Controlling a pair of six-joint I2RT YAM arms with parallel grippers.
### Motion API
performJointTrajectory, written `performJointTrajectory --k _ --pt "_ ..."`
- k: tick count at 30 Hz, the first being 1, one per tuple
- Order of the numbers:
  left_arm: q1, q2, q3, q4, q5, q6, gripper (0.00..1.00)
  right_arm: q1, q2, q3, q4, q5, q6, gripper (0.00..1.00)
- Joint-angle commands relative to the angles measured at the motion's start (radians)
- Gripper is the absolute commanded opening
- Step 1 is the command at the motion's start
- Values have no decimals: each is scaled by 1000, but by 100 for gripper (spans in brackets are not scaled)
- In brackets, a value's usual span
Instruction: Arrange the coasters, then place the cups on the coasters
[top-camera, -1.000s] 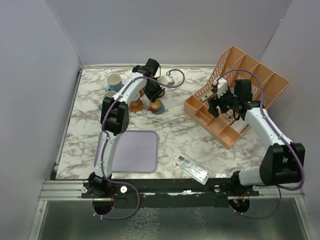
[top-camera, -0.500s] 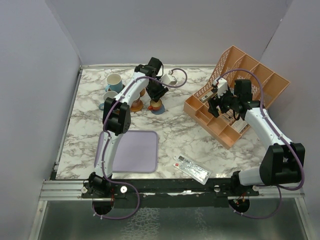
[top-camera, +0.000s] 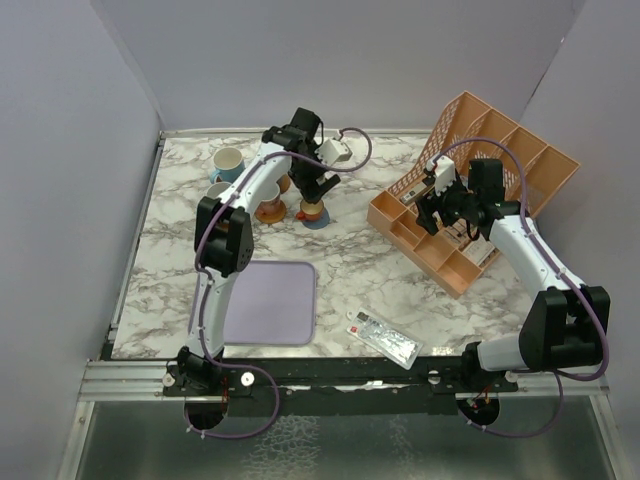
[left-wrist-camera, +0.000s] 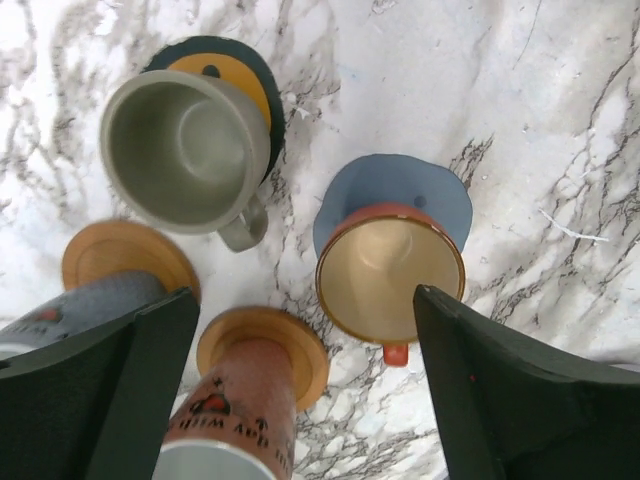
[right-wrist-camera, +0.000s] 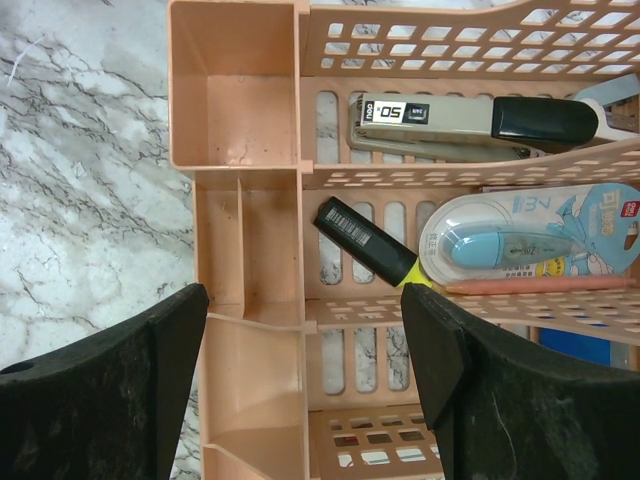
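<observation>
My left gripper (left-wrist-camera: 304, 292), jaws spread wide and gripping nothing, hovers over the orange cup (left-wrist-camera: 390, 268) standing on the grey-blue coaster (left-wrist-camera: 400, 180) near the counter's far edge, while my right gripper (right-wrist-camera: 305, 300), jaws likewise apart, hangs over the organiser (right-wrist-camera: 235, 90) by the right edge.

The white, grey-veined marble-patterned table (top-camera: 380, 270) carries a rectangular lavender tray (top-camera: 270, 303) at the near left. A flat clear plastic packet (top-camera: 384, 338) lies close to the near edge, right of the tray. An orange slotted plastic organiser (top-camera: 430, 245) rests on the right side. In the far left part, four thin round coasters lie close together on the marble: a larger dark brown disc (left-wrist-camera: 255, 58), a grey-blue disc (left-wrist-camera: 400, 180) near it, one tan-orange disc (left-wrist-camera: 120, 250) and a second tan-orange disc (left-wrist-camera: 260, 322) just beside the first.
</observation>
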Motion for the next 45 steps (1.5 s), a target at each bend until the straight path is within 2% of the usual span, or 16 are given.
performJointTrajectory --k 1,6,16,23,28,33,40,45 --pt "-4 -176 -110 121 -33 -34 98 -8 -22 8 26 25 12 81" --pt "-4 -340 -309 279 -68 -48 99 -12 -34 9 37 33 25 84" --pt "-4 -699 -796 677 -197 -69 99 -58 -68 0 76 49 66 100" --pt "6 -931 -1061 875 -259 -114 99 -68 -84 -5 108 133 90 100" --pt "27 -1047 -1140 931 -321 -142 99 -70 -103 -18 149 152 128 100" --pt "71 -1133 -1178 894 -361 -172 99 -70 -99 6 159 151 184 100" --pt "238 -1257 -1261 897 -262 -301 99 -69 -86 92 128 193 181 100" --pt "285 -1316 -1297 918 -227 -387 99 -70 -89 101 174 248 258 100"
